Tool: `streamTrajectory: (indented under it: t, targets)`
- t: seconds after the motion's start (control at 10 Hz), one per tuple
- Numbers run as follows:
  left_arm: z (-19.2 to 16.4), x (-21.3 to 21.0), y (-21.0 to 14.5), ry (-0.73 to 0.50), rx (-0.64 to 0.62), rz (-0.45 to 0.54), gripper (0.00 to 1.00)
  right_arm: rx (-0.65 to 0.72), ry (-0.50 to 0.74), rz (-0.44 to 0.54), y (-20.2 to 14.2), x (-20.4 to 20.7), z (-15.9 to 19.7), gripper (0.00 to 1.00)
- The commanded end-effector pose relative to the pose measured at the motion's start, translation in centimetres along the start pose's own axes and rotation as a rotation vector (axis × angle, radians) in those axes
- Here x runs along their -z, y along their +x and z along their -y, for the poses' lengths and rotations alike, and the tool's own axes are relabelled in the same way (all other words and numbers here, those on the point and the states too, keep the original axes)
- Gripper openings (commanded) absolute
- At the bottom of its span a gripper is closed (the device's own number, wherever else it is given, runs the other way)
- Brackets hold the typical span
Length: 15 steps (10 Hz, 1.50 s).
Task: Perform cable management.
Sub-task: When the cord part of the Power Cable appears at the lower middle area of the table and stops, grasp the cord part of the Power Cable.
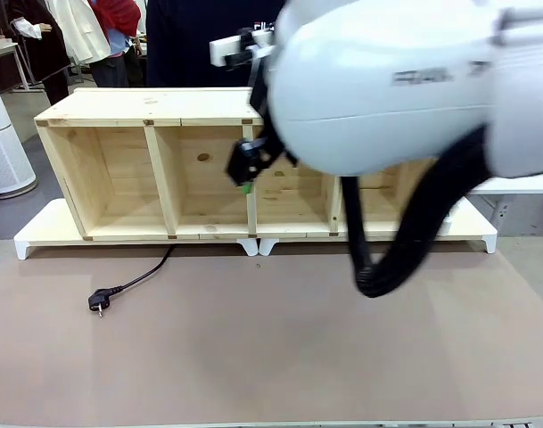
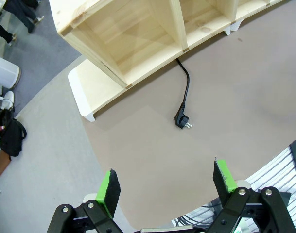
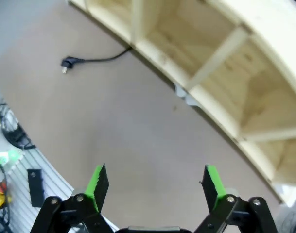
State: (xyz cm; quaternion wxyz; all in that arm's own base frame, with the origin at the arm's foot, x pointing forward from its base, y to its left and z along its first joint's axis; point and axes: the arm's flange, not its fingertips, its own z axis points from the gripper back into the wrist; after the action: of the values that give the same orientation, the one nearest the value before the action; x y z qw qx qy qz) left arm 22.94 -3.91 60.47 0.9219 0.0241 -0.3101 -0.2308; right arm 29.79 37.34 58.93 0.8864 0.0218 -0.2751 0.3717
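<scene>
I see the cable point(image 1: 139, 279) on the table point(image 1: 280, 357), plug at near left, its far end hidden beneath the wooden shelf point(image 1: 119, 169). The left gripper point(image 2: 165, 174) and right gripper point(image 3: 155, 174) gape wide, empty. Lettering on the white arm point(image 1: 387, 89) is too blurred to read.

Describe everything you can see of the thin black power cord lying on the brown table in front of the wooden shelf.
The thin black power cord looks like smooth flexible plastic. It emerges from under the lower front edge of the pale wooden shelf unit, below a divider, and runs in a slack curve across the brown table. It ends in a black angled plug lying flat, two pale pins showing. Its other end is hidden. Only the table touches the visible length.
</scene>
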Motion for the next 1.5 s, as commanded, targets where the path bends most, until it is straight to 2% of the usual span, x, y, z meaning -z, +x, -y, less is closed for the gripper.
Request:
streamTrajectory:
  t: [0.0, 0.3, 0.7, 1.4]
  targets:
    - [0.0, 0.0, 0.2, -0.004, -0.001, 0.012, 1.00, -0.006, -0.016, 0.000, 3.9, 2.6, -1.9, 1.00]
    - [0.0, 0.0, 0.2, -0.004, -0.001, 0.012, 1.00, -0.006, 0.014, -0.024, 7.4, 7.4, -4.7, 1.00]
    - [0.0, 0.0, 0.2, -0.004, -0.001, 0.012, 1.00, -0.029, 0.011, -0.109, 8.9, 12.6, -7.5, 1.00]
    - [0.0, 0.0, 0.2, -0.004, -0.001, 0.012, 1.00, -0.061, 0.047, -0.127, 7.9, 13.8, -8.3, 1.00]
